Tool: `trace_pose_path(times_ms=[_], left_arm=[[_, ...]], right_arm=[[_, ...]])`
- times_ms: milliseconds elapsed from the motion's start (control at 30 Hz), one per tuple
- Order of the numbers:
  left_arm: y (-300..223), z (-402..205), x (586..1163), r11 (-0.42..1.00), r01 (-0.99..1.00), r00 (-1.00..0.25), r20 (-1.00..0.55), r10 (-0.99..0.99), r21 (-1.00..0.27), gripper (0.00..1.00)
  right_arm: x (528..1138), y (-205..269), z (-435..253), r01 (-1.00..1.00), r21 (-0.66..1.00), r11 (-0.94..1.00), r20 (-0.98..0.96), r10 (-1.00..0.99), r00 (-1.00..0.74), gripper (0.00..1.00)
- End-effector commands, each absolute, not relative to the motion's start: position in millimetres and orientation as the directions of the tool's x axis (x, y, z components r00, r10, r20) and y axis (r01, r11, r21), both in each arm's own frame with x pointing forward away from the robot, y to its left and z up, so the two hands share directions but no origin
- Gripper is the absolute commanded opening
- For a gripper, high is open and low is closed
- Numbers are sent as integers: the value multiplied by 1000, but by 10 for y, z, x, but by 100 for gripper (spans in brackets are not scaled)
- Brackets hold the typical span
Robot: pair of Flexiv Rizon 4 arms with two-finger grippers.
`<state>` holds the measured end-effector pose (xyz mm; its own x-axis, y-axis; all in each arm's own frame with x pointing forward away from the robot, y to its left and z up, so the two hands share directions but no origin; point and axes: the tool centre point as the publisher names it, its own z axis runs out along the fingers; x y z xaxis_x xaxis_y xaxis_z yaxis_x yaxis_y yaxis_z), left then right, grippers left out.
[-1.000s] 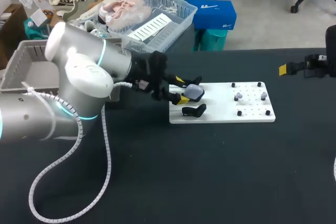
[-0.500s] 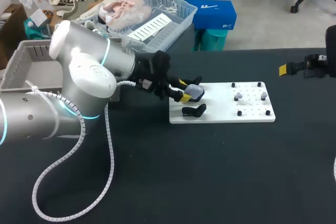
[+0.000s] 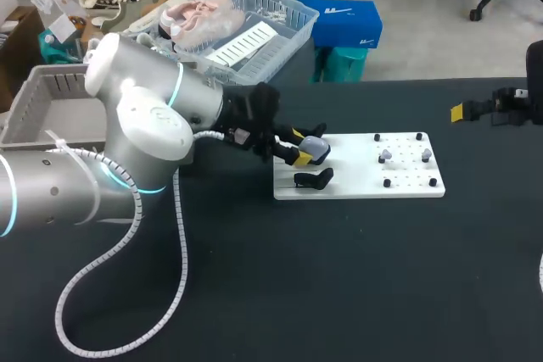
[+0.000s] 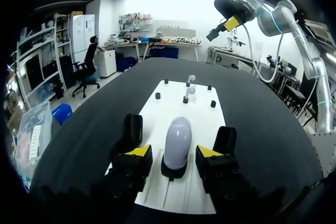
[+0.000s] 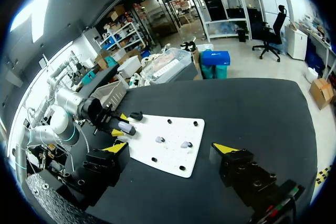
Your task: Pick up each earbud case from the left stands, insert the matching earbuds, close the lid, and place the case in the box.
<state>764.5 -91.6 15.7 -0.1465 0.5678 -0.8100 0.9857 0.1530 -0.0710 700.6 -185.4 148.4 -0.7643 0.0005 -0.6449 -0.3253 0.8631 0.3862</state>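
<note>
A lilac earbud case stands upright on a black stand at the left end of the white board. My left gripper comes in from the left and is part open around the case, one yellow fingertip on each side of it. A second black stand nearer the front holds nothing. Two lilac earbuds sit among black pegs at the board's right end. My right gripper hangs open at the table's far right, well clear of the board.
A grey crate stands at the table's left edge behind my left arm. A white cable loops from that arm over the black tabletop. Black pegs stick up around the earbuds.
The left gripper's fingers have drawn in towards the lilac case, and the left arm has edged slightly to the right. The right arm has not moved.
</note>
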Motion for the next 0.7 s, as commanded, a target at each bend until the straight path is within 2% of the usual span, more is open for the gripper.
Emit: trace_pose_path(times_ms=[33, 600, 667, 700], left_arm=[[-936, 168, 7650, 156, 985, -149, -808, 570, -71, 53], [-921, 144, 7667, 180, 981, -165, -801, 575, -72, 42], [-917, 141, 7669, 183, 980, -168, -801, 575, -74, 31], [-916, 140, 7669, 184, 980, -168, -801, 574, -74, 29]], right_arm=[[7007, -1854, 1486, -325, 386, 863, -645, 0, -764, 100], [7007, -1854, 1486, -325, 386, 863, -645, 0, -764, 100], [7007, -1854, 1486, -325, 386, 863, -645, 0, -764, 100], [7007, -1854, 1486, -325, 386, 863, -645, 0, -764, 100]])
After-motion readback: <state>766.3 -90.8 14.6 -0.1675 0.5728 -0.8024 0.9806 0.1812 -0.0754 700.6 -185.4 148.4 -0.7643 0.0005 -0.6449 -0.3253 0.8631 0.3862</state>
